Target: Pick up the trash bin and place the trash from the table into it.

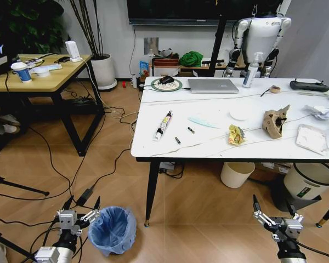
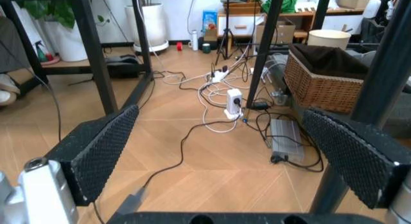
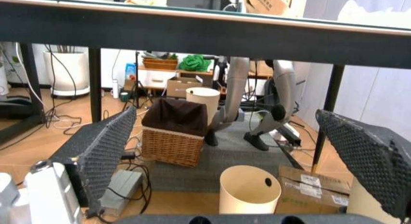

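**A:** Where does everything sit right now?

**B:** The trash bin (image 1: 114,230), lined with a thin light-blue bag, stands on the wooden floor just outside the near-left leg of the tabletop (image 1: 208,143). The left pincer (image 1: 77,217) hangs low just beside it, on the bin's left, its pads spread wide with nothing between them. The right pincer (image 1: 278,220) waits low on the far side, near a cream bin (image 1: 237,174) under the tabletop, also spread wide and empty.

**A:** And the trash?

**B:** Up on the white marble top: a yellow wrapper (image 1: 236,135), a brown cardboard piece (image 1: 275,121), a white packet (image 1: 311,138) and a paper wad (image 1: 322,112), all toward the right half.

**A:** Which way does the bin point?

**B:** It stands upright, long axis vertical, mouth facing the ceiling. The bag billows loosely over the rim.

**A:** What could go wrong from here?

**B:** I judge the loose liner the main risk. If a pad closes on plastic alone and misses the rim, the bag could pull free or tear and the bin would stay on the floor. A grip on one side may also let the bin tilt as it rises. Cables (image 1: 55,164) trail across the floor nearby and could snag an arm. The left wrist view looks past the open pads (image 2: 99,149) at floor and cords, so the pincer does not seem lined up with the bin yet.
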Robot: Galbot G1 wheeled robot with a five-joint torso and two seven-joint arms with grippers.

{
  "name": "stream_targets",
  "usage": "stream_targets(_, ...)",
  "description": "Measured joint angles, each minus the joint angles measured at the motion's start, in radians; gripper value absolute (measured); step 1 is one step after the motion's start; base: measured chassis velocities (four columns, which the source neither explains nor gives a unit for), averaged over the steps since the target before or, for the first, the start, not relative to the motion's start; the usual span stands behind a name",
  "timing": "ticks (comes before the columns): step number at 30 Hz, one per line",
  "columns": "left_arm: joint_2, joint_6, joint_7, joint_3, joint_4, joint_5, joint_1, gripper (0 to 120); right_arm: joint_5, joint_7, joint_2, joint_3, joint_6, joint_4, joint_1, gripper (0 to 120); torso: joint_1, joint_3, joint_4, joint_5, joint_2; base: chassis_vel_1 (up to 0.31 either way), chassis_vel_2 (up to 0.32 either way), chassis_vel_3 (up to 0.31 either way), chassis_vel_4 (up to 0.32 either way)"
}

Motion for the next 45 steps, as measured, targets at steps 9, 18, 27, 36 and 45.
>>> stream_targets(9,0.0,-0.001,0.0,0.003,0.003,0.0,0.0,100,-0.006,0.0,0.008,-0.001,-0.008,0.007,0.0,100,-0.02,-0.028,0.0,-0.0001,-0.048,0.0,0.0,0.0,0.0)
stream_targets(18,-0.001,0.0,-0.001,0.008,0.008,-0.001,-0.005,100,-0.019,-0.002,0.018,-0.008,-0.009,0.007,0.001,100,-0.037,-0.052,0.0,0.0,-0.089,0.0,0.0,0.0,0.0)
stream_targets(27,0.0,0.003,-0.002,0.014,0.018,0.001,-0.008,100,-0.032,-0.004,0.034,-0.014,-0.009,0.002,0.006,100,-0.053,-0.076,0.0,-0.0001,-0.13,0.0,0.0,0.0,0.0)
stream_targets(36,-0.003,0.003,-0.002,0.013,0.02,0.002,0.004,100,-0.042,-0.009,0.038,-0.019,0.001,-0.008,0.007,100,-0.068,-0.095,0.0,0.0,-0.164,0.0,0.0,0.0,0.0)
stream_targets(45,-0.005,0.002,-0.002,0.012,0.021,0.001,0.007,100,-0.042,-0.011,0.035,-0.019,0.001,-0.007,0.006,100,-0.084,-0.119,0.0,-0.0001,-0.204,0.0,0.0,0.0,0.0)
